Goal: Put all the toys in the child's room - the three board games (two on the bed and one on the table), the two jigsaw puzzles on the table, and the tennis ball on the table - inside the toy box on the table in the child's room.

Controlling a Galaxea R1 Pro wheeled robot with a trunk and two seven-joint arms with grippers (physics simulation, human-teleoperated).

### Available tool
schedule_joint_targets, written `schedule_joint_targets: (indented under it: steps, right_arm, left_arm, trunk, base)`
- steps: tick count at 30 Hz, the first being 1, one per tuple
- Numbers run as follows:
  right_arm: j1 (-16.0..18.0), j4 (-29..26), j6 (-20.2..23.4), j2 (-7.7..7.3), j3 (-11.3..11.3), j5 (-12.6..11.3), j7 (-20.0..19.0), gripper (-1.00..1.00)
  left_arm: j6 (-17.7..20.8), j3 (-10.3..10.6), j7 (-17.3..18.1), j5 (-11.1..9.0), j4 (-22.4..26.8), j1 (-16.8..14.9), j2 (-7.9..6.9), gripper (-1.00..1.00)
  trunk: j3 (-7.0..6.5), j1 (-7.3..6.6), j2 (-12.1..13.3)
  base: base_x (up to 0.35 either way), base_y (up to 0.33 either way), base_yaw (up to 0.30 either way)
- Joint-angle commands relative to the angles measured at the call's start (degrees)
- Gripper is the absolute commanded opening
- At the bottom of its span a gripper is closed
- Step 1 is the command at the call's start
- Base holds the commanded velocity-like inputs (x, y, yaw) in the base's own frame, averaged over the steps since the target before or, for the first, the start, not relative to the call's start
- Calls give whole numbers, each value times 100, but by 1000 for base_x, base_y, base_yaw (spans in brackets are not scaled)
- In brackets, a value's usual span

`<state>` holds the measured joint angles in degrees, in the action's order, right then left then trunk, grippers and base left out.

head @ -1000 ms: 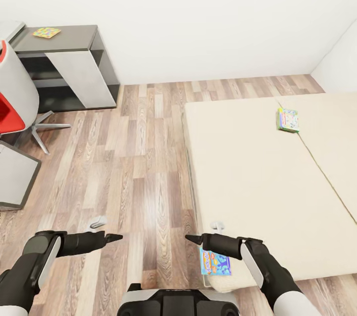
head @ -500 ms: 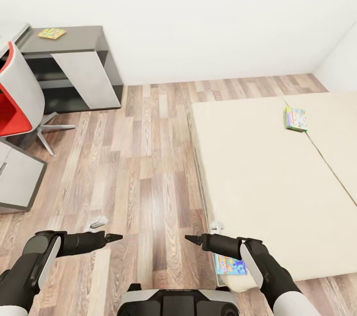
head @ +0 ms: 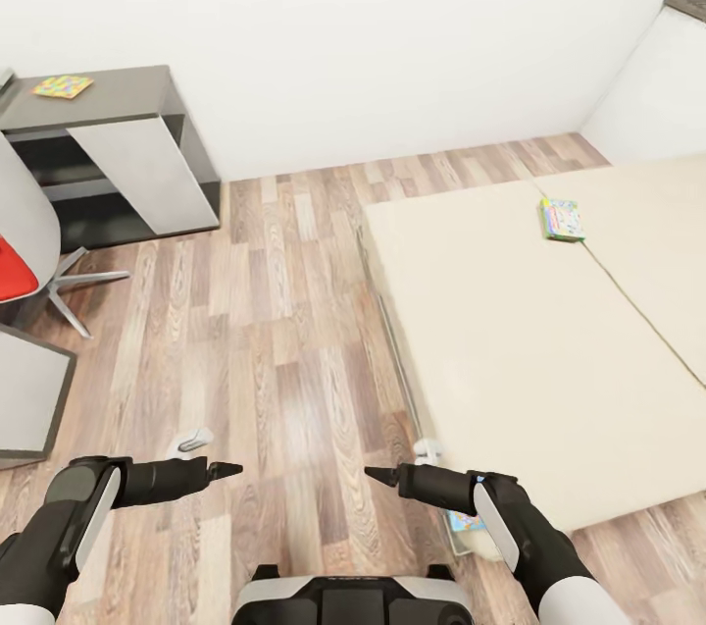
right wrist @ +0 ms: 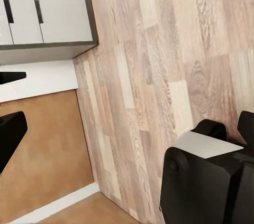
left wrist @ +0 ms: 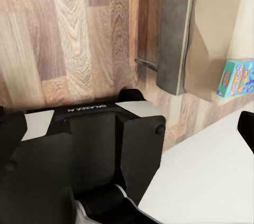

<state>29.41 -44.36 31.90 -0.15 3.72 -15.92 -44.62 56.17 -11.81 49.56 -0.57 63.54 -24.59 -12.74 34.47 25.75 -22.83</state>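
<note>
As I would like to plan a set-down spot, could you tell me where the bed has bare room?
The bed is mostly bare mattress between the far board game near the seam and the near board game at the corner under the right gripper. That corner is the tight spot.

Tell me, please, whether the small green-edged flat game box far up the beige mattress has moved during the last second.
No. The game box lies beside the same seam of the beige mattress as before; only the camera shifted.
</note>
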Motion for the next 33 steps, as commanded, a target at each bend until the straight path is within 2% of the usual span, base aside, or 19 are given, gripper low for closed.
schedule_joint_targets:
  steps: [1,20,33]
  right_arm:
    - [3,-4,44,-2,6,-34,6,100]
    - [1,31,44,-23,6,-42,6,100]
    - [1,32,-34,-40,6,-43,6,100]
  left_arm:
    - [41,-7,18,-4,1,-2,0,100]
    - [36,-6,19,-4,1,-2,-2,100]
    - [36,-32,19,-4,1,-2,-8,100]
  trunk:
    - [2,3,-9]
    - [-85,3,-9]
    - [-154,3,-9]
  base:
    - [0,284,-251]
    - [0,271,-252]
    - [0,60,-252]
